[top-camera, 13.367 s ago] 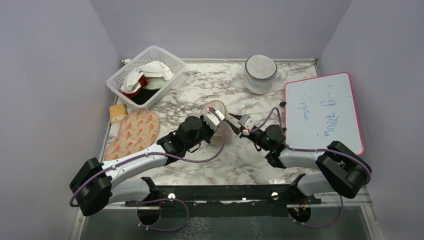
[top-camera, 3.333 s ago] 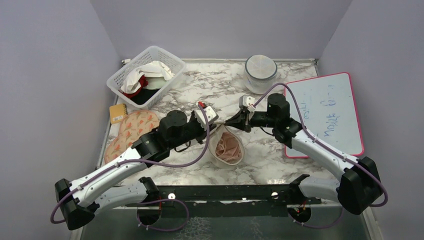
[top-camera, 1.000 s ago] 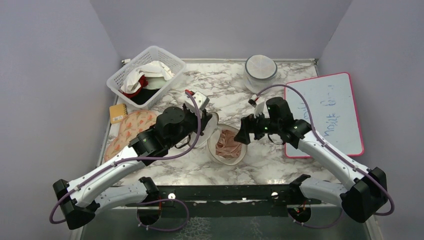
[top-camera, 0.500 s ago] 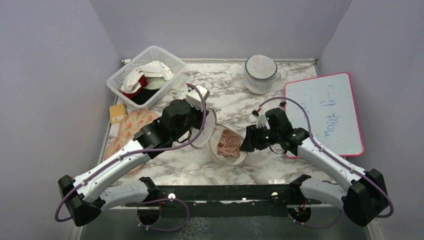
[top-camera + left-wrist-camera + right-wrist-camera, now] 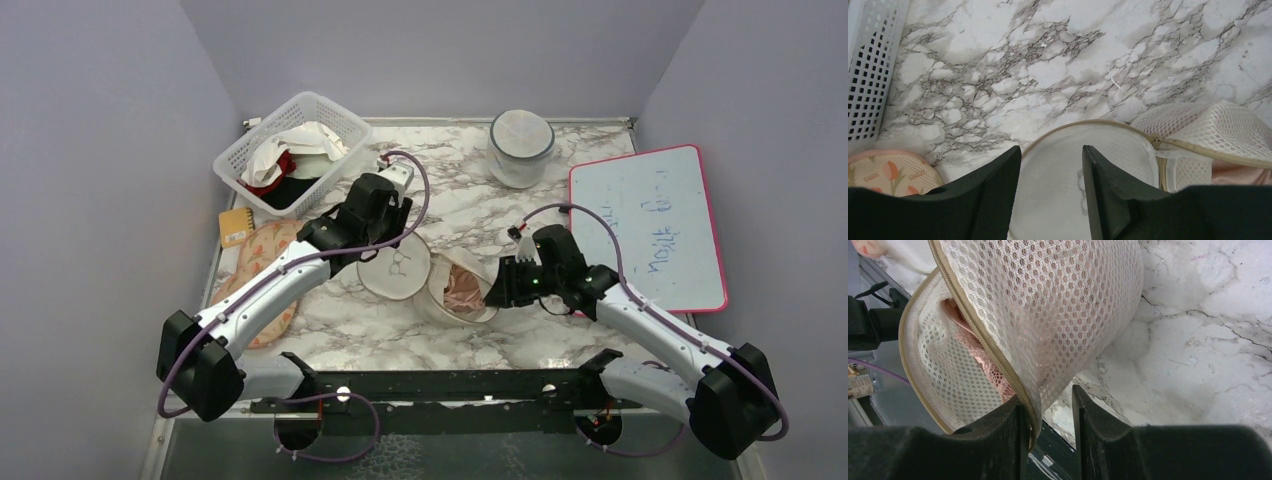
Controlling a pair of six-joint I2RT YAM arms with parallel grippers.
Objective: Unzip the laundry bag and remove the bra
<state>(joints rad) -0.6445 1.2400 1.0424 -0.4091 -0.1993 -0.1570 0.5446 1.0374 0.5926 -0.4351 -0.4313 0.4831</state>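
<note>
Right gripper (image 5: pixel 1047 396) spread, straddling zip rim (image 5: pixel 977 322) of laundry bag (image 5: pixel 1063 305), not clamped; left gripper (image 5: pixel 1051 155) spread, empty, over unzipped lid flap (image 5: pixel 1120 150). Bra (image 5: pixel 989 365) inside bag, just beyond right gripper: judged light, limp, snag-prone on mesh; best pinch bunched fabric at mouth

— What's along the back of the counter (image 5: pixel 455 185)?
— A white basket (image 5: pixel 238 158) of white, red and black clothes (image 5: pixel 290 160) on the left, and a grey-rimmed round pod (image 5: pixel 520 148) further right.
— And the sides?
— Pink-edged whiteboard (image 5: pixel 645 228) right; patterned oval mat (image 5: pixel 262 243) and small tan card (image 5: pixel 235 226) left.
</note>
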